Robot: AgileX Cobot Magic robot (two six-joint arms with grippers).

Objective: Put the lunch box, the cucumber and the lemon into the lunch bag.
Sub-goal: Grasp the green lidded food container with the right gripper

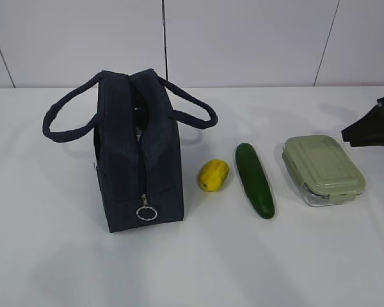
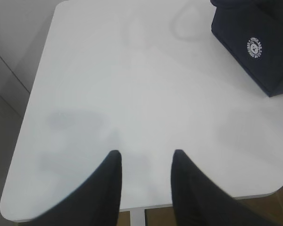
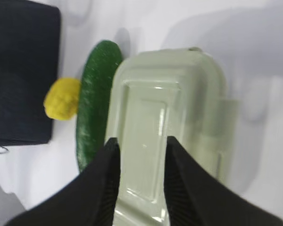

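left pincer [image 2: 144, 157]: jaws parted, nothing between them, over bare worktop [image 2: 132, 94]; the lunch bag [image 2: 257, 44] lies ahead and to its right, apart.
lunch bag [image 1: 137, 150]: upright at the left, top gaping between its handles.
lemon [image 1: 214, 174]: just right of the bag.
cucumber [image 1: 255, 180]: next right, long axis running near to far.
lunch box [image 1: 322, 169]: furthest right, lid on.
right pincer [image 3: 139, 146]: jaws parted, empty, poised just off the box's right side, the box's long axis in line with its reach.
nearer arm: the right, judged best placed for the box.
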